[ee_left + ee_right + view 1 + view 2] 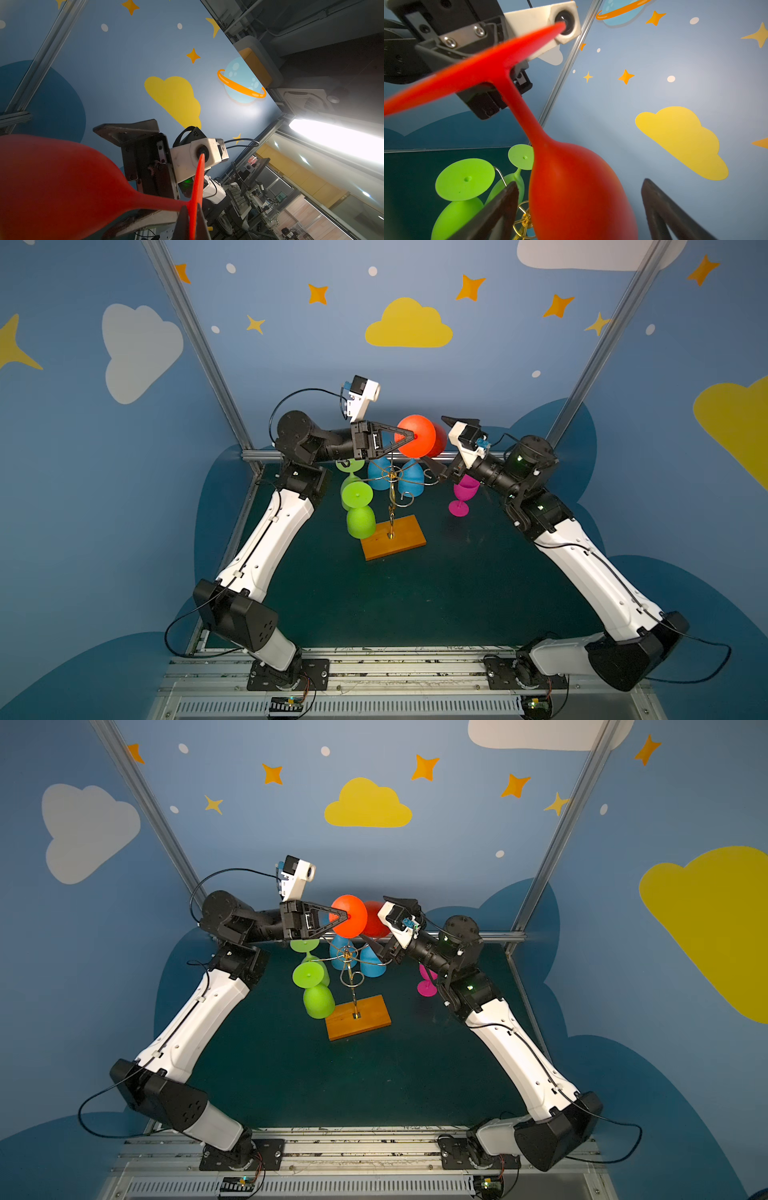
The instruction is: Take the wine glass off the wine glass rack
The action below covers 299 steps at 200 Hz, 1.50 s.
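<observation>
Glass [424, 443], red, lies sideways in the air above the rack [399, 539], off its arms. Left hand [192, 207] is clamped on the edge of its foot. Right hand [579, 182] gapes wide, one finger either side of the bowl, gripping nothing. Green glasses [360, 522] and blue glasses [409, 485] hang on the rack.

Ctr frame, we log: red wine glass [426, 443], foot pinched by left gripper [411, 434]; right gripper [446, 443] jaws spread round its bowl. Below: wine glass rack [395, 537] w/ green glasses [359, 522], blue glasses [380, 480]; magenta glass [462, 494] ctr-right.
</observation>
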Each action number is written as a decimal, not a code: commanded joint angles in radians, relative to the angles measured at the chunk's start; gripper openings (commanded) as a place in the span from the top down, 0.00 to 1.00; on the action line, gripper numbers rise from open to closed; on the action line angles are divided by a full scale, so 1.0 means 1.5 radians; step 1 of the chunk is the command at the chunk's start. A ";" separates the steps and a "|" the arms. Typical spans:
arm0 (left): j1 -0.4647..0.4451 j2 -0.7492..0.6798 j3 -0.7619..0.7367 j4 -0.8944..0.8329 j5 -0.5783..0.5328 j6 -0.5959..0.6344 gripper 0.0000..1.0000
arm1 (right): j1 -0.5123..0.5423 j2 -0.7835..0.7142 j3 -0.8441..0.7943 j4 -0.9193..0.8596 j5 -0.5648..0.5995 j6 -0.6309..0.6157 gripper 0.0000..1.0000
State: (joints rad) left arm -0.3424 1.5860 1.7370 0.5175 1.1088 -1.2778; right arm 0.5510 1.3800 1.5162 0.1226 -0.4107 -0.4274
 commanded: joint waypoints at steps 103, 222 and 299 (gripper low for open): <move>0.001 0.006 0.007 0.113 -0.008 -0.091 0.97 | -0.005 0.069 0.059 -0.020 -0.024 0.019 0.13; 0.030 -0.017 -0.012 -0.016 -0.061 0.067 0.28 | 0.007 0.013 0.063 -0.155 0.076 0.061 0.53; 0.000 -0.095 -0.101 -0.189 -0.349 0.708 0.28 | 0.035 -0.009 0.193 -0.511 0.265 0.135 0.65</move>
State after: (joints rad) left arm -0.3126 1.4754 1.6302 0.2550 0.7738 -0.6373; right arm 0.5819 1.3907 1.7256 -0.4248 -0.1341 -0.2798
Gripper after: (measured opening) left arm 0.720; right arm 0.743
